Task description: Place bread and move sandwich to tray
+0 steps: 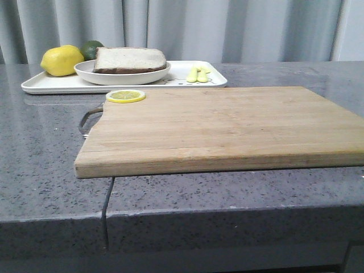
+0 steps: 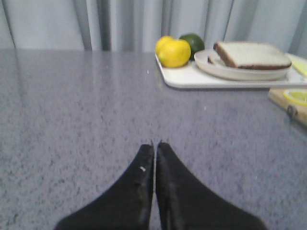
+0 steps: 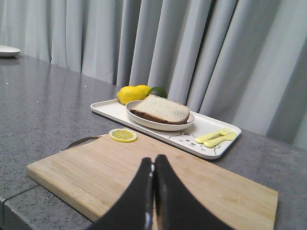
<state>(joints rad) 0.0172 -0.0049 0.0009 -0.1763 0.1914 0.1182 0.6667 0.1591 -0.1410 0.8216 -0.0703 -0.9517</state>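
The sandwich (image 1: pixel 129 59) sits in its round white dish (image 1: pixel 122 74) at upper left of the front view, and the dish rests on the tray (image 1: pixel 57 83), alongside a lemon (image 1: pixel 61 60), a lime (image 1: pixel 91 48) and a yellow fork and spoon (image 1: pixel 198 74). The top slice of bread (image 3: pixel 160 109) covers the filling (no egg can be confirmed from these angles). The wooden cutting board (image 1: pixel 227 128) fills the centre, bare but for a lemon slice (image 1: pixel 125 96) at its far left corner. The left gripper (image 2: pixel 156 146) hangs over bare counter (image 2: pixel 86 120), fingers pressed together and holding nothing; the right gripper (image 3: pixel 153 163) hangs over the board, likewise closed and empty. Judged on appearance, the task stands complete. The bread is light, soft and easily crushed; any further handling is best done by the dish rim, which is rigid but smooth and liable to slip.
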